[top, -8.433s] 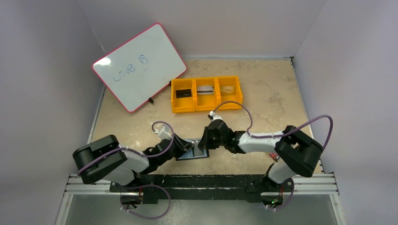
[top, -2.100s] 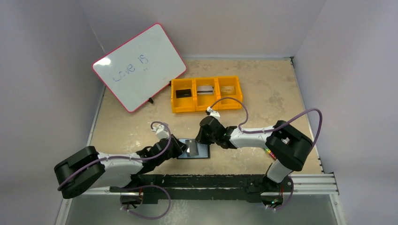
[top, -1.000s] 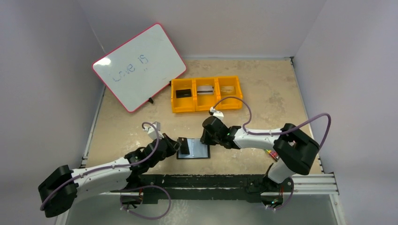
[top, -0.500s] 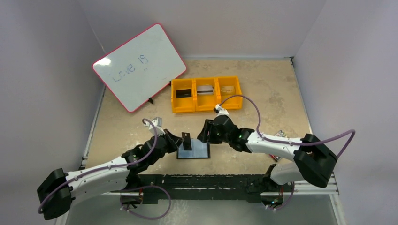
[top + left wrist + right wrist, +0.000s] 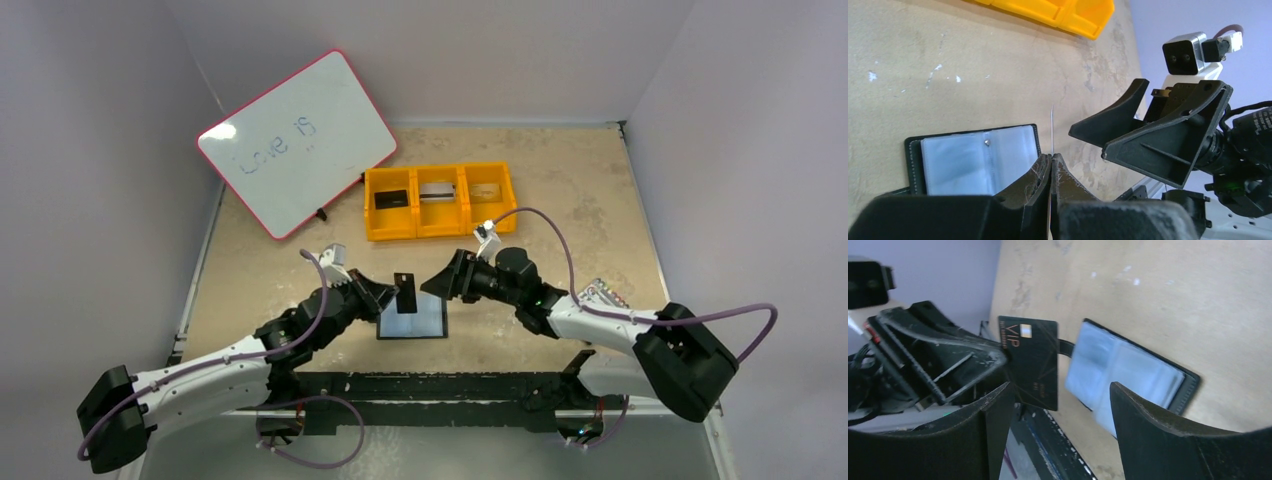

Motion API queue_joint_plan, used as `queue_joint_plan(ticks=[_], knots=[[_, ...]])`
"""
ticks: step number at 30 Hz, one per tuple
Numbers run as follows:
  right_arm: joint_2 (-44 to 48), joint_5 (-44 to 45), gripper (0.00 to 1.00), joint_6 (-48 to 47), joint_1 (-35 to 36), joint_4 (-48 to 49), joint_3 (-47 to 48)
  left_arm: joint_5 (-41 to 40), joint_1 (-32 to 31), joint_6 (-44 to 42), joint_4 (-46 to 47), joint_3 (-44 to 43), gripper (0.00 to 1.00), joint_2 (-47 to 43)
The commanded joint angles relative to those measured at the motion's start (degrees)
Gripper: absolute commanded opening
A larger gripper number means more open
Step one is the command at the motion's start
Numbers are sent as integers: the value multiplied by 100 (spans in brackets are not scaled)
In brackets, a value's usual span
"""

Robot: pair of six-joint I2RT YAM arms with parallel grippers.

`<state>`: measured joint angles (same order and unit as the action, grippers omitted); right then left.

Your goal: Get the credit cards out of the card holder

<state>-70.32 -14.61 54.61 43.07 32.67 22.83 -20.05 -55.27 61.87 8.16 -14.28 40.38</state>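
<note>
Orange tray (image 5: pixel 440 232): 1, three compartments, one credit card (image 5: pixel 391 199) in each, 3 in all. Card holder (image 5: pixel 412 322): 1, lying open, sleeves up. Left gripper (image 5: pixel 390 297) pinched tight on 1 black card (image 5: pixel 404 291), upright just above the holder. Right gripper (image 5: pixel 438 281) gaping, empty, just beside that card. Step judged: handover. Next, the right jaws must close squarely on the card's free edge.
</note>
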Motion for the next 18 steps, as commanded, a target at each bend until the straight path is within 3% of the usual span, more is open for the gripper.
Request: queue_joint_plan(ticks=[1, 9, 18], knots=[[-120, -652, 73, 24, 0, 1082, 50, 262, 8, -136, 714, -252, 0, 73], [-671, -1087, 63, 317, -22, 2079, 62, 428, 10, -89, 1183, -133, 0, 64], [-825, -1407, 39, 505, -83, 2739, 68, 462, 11, -72, 1257, -80, 0, -56]])
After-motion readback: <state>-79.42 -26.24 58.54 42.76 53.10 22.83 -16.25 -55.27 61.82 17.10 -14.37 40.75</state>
